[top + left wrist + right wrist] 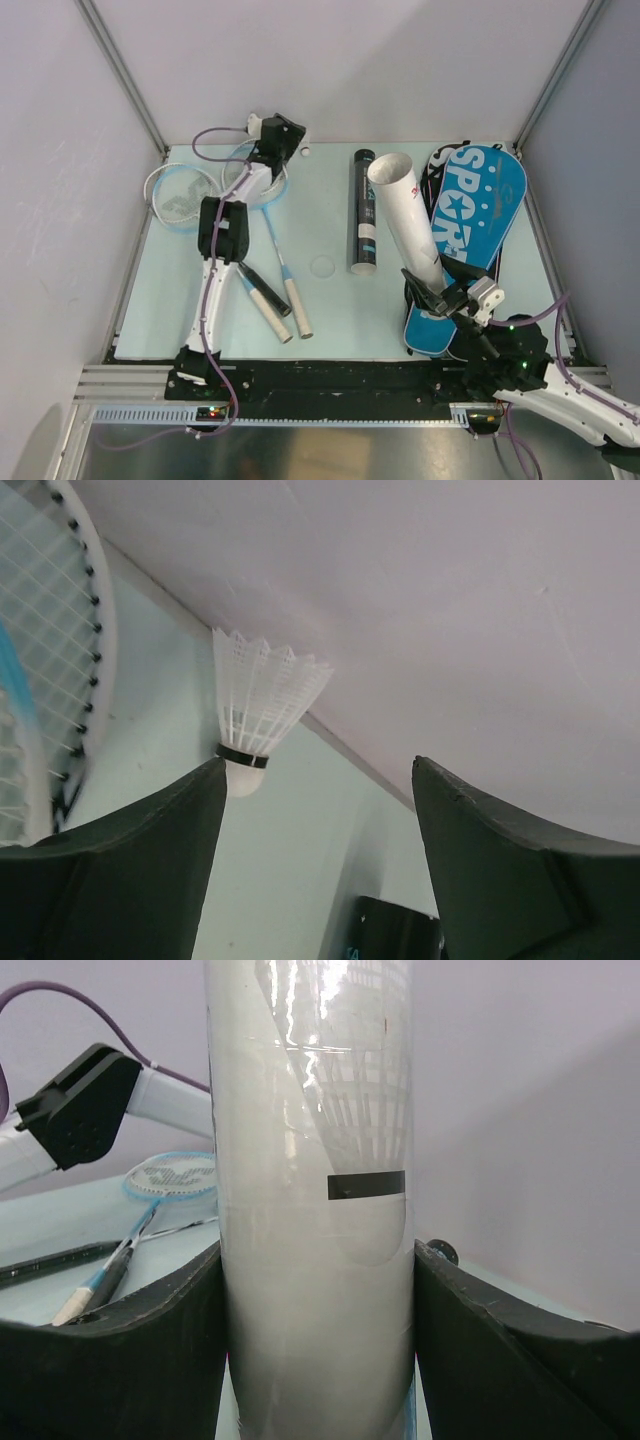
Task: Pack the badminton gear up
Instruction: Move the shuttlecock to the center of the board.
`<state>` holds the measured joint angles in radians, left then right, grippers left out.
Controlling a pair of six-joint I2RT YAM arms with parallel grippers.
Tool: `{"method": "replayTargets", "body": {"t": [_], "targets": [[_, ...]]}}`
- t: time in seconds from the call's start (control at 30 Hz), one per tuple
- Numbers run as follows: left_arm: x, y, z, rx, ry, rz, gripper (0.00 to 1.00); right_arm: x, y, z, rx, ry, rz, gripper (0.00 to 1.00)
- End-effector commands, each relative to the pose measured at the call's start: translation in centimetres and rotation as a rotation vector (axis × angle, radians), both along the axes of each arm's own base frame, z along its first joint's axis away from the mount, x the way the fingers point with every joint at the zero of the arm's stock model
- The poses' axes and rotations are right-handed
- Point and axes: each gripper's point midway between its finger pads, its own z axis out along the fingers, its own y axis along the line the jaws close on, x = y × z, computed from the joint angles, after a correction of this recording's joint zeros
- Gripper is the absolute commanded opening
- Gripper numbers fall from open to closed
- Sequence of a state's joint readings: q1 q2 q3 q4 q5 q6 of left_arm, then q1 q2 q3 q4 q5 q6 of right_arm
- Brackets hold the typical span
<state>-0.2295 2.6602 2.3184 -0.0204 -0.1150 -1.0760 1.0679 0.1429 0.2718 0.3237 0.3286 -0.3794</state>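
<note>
- My left arm stretches over the rackets (pixel 178 197) to the counter's (pixel 330 300) far edge. Its end effector (pixel 318 770) is spread, with the back wall close ahead.
- The shuttlecock (pixel 262 702) stands cork-down at the left fingertip, near that wall.
- A black tube (pixel 362 205) lies mid-counter, with open surface to its left.
- My right end effector (pixel 440 295) clamps the pale tube (pixel 408 215), tilted, over the blue bag (pixel 480 200) by the right edge.
</note>
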Motion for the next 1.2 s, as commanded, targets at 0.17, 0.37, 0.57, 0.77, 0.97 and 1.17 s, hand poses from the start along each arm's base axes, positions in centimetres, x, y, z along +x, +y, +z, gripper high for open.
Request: {"method": "replayTargets", "body": {"t": [0.17, 0.37, 0.57, 0.77, 0.97, 1.17], "targets": [[0.2, -2.0, -1.9, -0.098, -0.011, 0.094, 0.78, -0.9, -2.8, 4.4, 0.139, -0.056, -0.028, 0.36], [-0.4, -1.6, -3.1, -0.13, 0.033, 0.15, 0.75, -1.1, -3.2, 4.6, 0.156, -0.057, -0.029, 0.36], [-0.4, -1.0, -4.1, -0.142, 0.072, 0.195, 0.68, -1.3, -3.7, 5.0, 0.165, -0.058, -0.035, 0.36], [0.6, -1.1, -4.1, -0.164, 0.054, 0.191, 0.65, -1.2, -4.1, 5.0, 0.175, -0.051, -0.048, 0.36], [2.3, -1.0, -3.8, -0.265, -0.012, 0.187, 0.59, -0.9, -4.5, 5.0, 0.186, -0.044, -0.072, 0.36], [2.8, -0.4, -3.6, -0.3, -0.036, 0.209, 0.44, -0.7, -4.5, 4.8, 0.182, -0.036, -0.087, 0.36]]}}
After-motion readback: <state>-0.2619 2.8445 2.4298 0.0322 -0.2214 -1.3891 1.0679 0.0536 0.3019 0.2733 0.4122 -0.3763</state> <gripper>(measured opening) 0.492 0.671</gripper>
